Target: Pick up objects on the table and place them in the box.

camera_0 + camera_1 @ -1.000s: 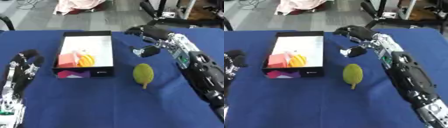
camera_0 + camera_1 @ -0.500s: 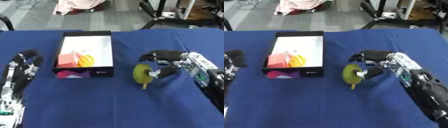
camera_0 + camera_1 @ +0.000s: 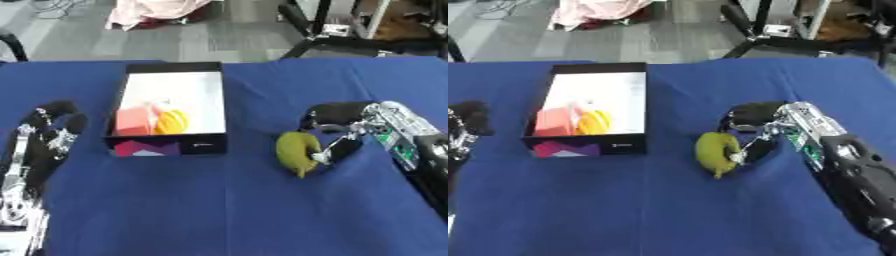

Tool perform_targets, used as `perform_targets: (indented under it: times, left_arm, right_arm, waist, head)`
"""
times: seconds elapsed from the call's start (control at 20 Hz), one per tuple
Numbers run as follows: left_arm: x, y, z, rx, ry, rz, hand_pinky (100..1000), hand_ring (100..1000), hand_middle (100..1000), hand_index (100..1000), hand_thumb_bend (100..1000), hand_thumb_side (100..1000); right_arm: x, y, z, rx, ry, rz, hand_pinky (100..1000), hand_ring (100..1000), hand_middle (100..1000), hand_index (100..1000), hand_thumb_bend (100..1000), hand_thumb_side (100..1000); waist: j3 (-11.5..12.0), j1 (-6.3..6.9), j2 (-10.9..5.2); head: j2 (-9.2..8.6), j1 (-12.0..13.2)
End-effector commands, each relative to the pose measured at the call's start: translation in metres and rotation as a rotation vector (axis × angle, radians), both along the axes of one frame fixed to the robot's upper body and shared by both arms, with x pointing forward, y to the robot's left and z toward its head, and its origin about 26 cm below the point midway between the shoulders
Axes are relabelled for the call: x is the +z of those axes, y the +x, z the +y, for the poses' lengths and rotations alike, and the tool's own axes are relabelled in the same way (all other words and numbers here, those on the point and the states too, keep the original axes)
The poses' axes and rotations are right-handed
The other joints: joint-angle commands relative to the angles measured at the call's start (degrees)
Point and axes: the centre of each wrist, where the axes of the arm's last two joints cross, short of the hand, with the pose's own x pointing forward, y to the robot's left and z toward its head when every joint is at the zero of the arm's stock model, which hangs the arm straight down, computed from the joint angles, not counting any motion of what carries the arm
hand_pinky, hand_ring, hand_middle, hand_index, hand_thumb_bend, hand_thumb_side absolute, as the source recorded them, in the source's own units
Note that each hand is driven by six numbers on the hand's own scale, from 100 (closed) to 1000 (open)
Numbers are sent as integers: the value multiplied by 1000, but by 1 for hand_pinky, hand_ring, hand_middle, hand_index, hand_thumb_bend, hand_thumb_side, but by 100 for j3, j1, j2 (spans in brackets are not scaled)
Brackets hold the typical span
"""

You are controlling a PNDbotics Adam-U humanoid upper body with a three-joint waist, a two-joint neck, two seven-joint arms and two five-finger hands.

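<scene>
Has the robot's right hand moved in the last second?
Yes. The right hand was up beside the box's far end; now it is lower, nearer the robot, at the green fruit, fingers curled beside it.

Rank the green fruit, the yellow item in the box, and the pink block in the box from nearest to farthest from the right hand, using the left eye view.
1. Green fruit: on the cloth, right beside the right hand, at its fingers.
2. Yellow item: inside the box, near its front, on the side toward the hand.
3. Pink block: inside the box, just left of the yellow item.
</scene>
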Motion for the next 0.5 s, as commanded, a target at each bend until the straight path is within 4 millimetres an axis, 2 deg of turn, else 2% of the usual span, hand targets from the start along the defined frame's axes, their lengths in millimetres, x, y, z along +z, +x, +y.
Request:
perform_targets:
  times: [0.05, 0.1, 0.2, 0.25, 0.3, 0.5]
  left_arm:
    - [8, 0, 4, 6, 13, -27, 640, 881, 651, 742, 762, 625]
    - [8, 0, 4, 5, 13, -27, 640, 881, 651, 742, 762, 625]
    - [8, 0, 4, 5, 13, -27, 640, 881, 651, 742, 762, 625]
    - [8, 0, 4, 4, 12, -26, 640, 881, 651, 742, 761, 625]
    - [8, 0, 4, 4, 12, -26, 640, 881, 651, 742, 761, 625]
    - [8, 1, 1, -7, 9, -26, 640, 881, 651, 742, 761, 626]
  right_arm:
    - [30, 4, 5, 2, 75, -93, 935, 763, 400, 360, 100, 292]
    - [37, 5, 8, 0, 114, -118, 927, 747, 383, 321, 100, 266]
    - [54, 8, 16, 3, 195, -176, 922, 734, 371, 307, 100, 237]
    - [63, 10, 20, 9, 232, -205, 921, 732, 371, 306, 100, 308]
    - [71, 12, 24, 14, 268, -229, 920, 730, 368, 305, 100, 226]
    - [91, 28, 45, 20, 397, -274, 915, 722, 365, 300, 100, 202]
  waist:
    - [-9, -50, -150]
    - [-10, -48, -152]
    - [-8, -45, -159]
    - [-5, -45, -162]
    - [1, -44, -165]
    - [75, -32, -175]
  head:
    - [-11, -2]
    - [-11, -3]
    - [-11, -9]
    - [-11, -10]
    - [-11, -13]
    - [-11, -58]
